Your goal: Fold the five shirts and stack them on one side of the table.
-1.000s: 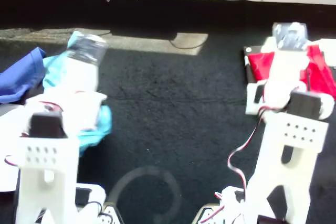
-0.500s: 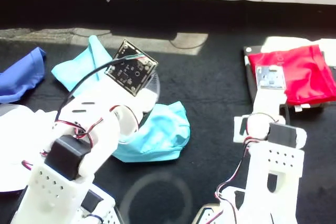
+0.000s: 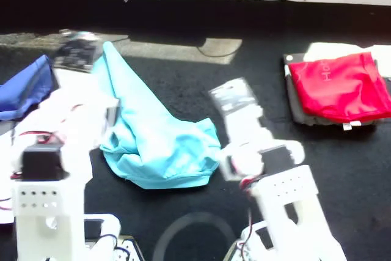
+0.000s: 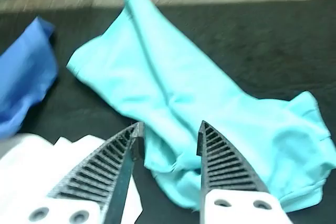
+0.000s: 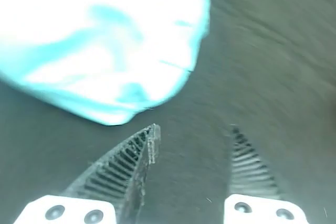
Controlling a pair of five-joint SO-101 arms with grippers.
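Observation:
A crumpled cyan shirt (image 3: 156,142) lies in the middle of the dark table, one end stretched toward the back left. My left gripper (image 4: 168,129) hovers part open well above the cyan shirt (image 4: 199,103), nothing between its fingers. My right gripper (image 5: 193,129) is open over bare mat, a little off the cyan shirt's (image 5: 105,40) edge. A folded red shirt (image 3: 339,87) tops a stack at the right side. A blue shirt (image 3: 24,87) lies at the far left, and a white shirt (image 4: 42,153) lies beside it, nearer the left arm.
The left arm (image 3: 55,132) stands at the left of the cyan shirt, the right arm (image 3: 250,145) in the centre beside its right end. Under the red shirt lie grey (image 3: 299,109) and white (image 3: 327,50) folded pieces. Bare mat stretches between cyan shirt and stack.
The left arm let the cyan shirt down and swung back left; the shirt now lies longer. The right arm swung from the red stack to the cyan shirt's right end.

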